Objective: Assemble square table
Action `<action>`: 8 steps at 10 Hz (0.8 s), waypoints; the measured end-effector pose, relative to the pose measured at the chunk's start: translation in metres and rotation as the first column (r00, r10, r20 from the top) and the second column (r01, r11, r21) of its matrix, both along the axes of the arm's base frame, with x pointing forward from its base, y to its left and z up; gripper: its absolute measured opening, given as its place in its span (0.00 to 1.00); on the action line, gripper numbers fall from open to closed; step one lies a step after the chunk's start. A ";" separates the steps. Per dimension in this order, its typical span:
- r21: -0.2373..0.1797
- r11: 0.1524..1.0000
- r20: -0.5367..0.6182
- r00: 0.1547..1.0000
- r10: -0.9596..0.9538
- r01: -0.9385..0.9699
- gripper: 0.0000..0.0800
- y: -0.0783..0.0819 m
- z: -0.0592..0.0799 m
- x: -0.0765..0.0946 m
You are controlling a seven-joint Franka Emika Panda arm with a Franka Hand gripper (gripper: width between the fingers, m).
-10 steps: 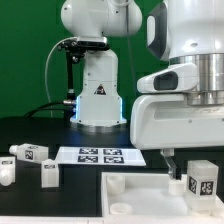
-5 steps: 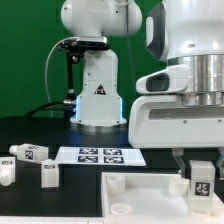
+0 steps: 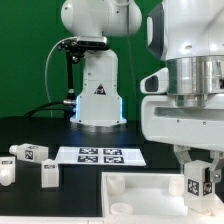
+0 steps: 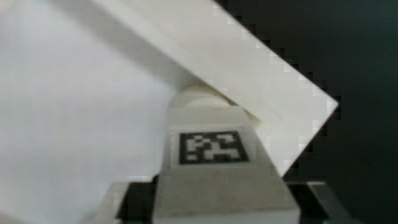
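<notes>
Square table panel [image 3: 135, 195]: nearest the exterior camera, white with a raised rim, lying flat on the black tabletop [image 3: 60, 200]; in the wrist view one pointed corner [image 4: 107, 110] set against the dark surface.
Pincer [image 3: 198, 172]: closed on a leg, one finger on each side; in the wrist view the dark fingers [image 4: 134, 203] flank the block's lower end.
Held leg [image 3: 198, 182]: short white block, upright, marker tag facing the exterior camera, over the panel at the exterior view's right; in the wrist view [image 4: 217, 140] placed at the panel's corner; contact with the panel not clear.
Arm pose [image 3: 195, 70]: wrist and hand pointing straight down, bulky white housing filling the exterior view's upper right.
Loose legs [image 3: 48, 172]: three white blocks on the tabletop at the exterior view's left, near one another, well apart from the panel's far corner.
Marker board [image 3: 100, 155]: flat beyond the panel, between the loose legs and the arm.
Arm base [image 3: 98, 95]: white pedestal behind the marker board.
Backdrop [image 3: 25, 50]: green, farthest back.
</notes>
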State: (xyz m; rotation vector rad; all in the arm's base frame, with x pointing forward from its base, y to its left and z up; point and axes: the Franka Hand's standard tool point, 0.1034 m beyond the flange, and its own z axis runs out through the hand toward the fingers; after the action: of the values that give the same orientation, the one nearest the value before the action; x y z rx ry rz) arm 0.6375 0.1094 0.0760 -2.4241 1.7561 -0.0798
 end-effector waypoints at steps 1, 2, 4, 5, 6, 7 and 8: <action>0.021 0.996 -0.010 0.996 -0.091 0.091 0.36 0.000 0.000 0.000; 0.018 0.997 -0.009 0.997 -0.077 0.077 0.36 0.000 0.000 -0.001; -0.010 0.999 -0.002 0.999 0.054 -0.054 0.37 0.001 -0.001 -0.002; -0.052 0.973 -0.006 0.974 0.226 -0.226 0.60 0.004 -0.002 -0.004; -0.099 0.890 -0.009 0.894 0.447 -0.446 0.60 0.004 -0.003 -0.004; -0.117 0.798 -0.019 0.805 0.593 -0.591 0.76 0.003 -0.003 -0.004; -0.119 0.745 -0.027 0.753 0.658 -0.656 0.80 0.004 -0.002 -0.005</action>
State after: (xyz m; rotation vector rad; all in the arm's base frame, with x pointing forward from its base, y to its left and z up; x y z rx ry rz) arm 0.6330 0.1135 0.0740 -2.9648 0.8003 -0.1256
